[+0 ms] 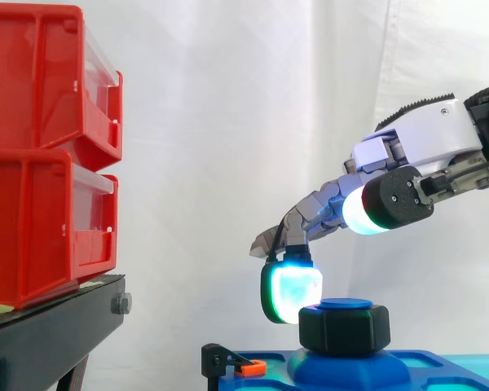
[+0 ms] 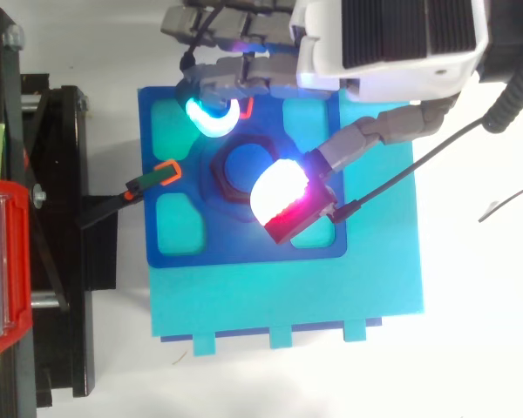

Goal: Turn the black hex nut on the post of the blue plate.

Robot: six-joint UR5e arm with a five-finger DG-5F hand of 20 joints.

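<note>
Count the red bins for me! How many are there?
2. The upper red bin sits stacked on the lower red bin, both on the black stand at the left. More may be hidden beyond the edge.

Black hex nut [image 1: 344,327], blue plate [image 2: 244,246] (red bins [image 1: 33,163])

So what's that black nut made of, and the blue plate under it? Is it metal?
Probably not metal. The black hex nut looks like plastic: it is dull matt black and chunky, with softly rounded corners and no metal shine. The blue plate looks like plastic too: it is an even bright blue and smooth, with rounded moulded pockets. Looks alone can't make this certain.
</note>
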